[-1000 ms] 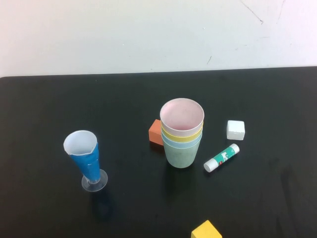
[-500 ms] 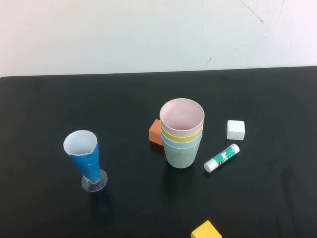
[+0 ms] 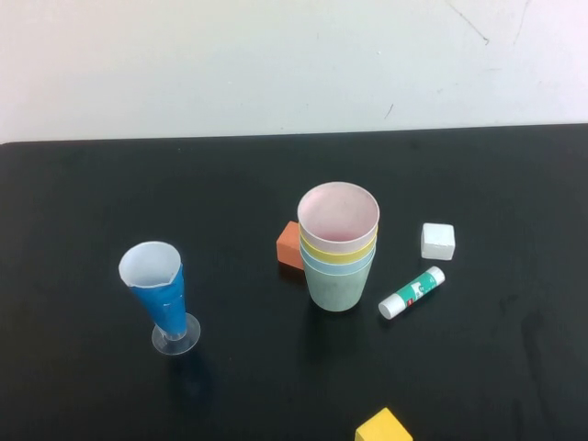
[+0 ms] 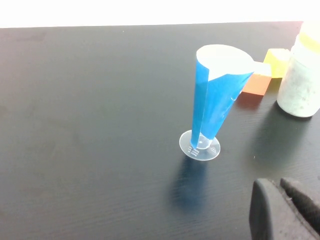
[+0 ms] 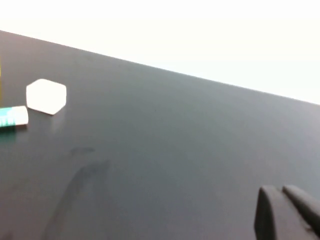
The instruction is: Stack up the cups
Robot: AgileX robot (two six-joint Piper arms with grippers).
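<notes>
The four cups stand nested in one upright stack (image 3: 338,253) at the table's middle. The pale pink cup (image 3: 338,216) is innermost on top, then the yellow rim (image 3: 322,250) and the light blue rim (image 3: 318,264). The sage green cup (image 3: 338,289) is outermost at the bottom. The green cup also shows in the left wrist view (image 4: 302,85). Neither gripper shows in the high view. My left gripper (image 4: 274,184) is shut and empty, well above the table near the cone cup. My right gripper (image 5: 277,190) is shut and empty over bare table, well to the right of the stack.
A blue-and-white cone cup (image 3: 158,294) on a clear stemmed base stands to the left. An orange block (image 3: 289,246) sits against the stack's left. A white block (image 3: 437,241) and a glue stick (image 3: 412,292) lie to its right. A yellow block (image 3: 383,427) is at the front edge.
</notes>
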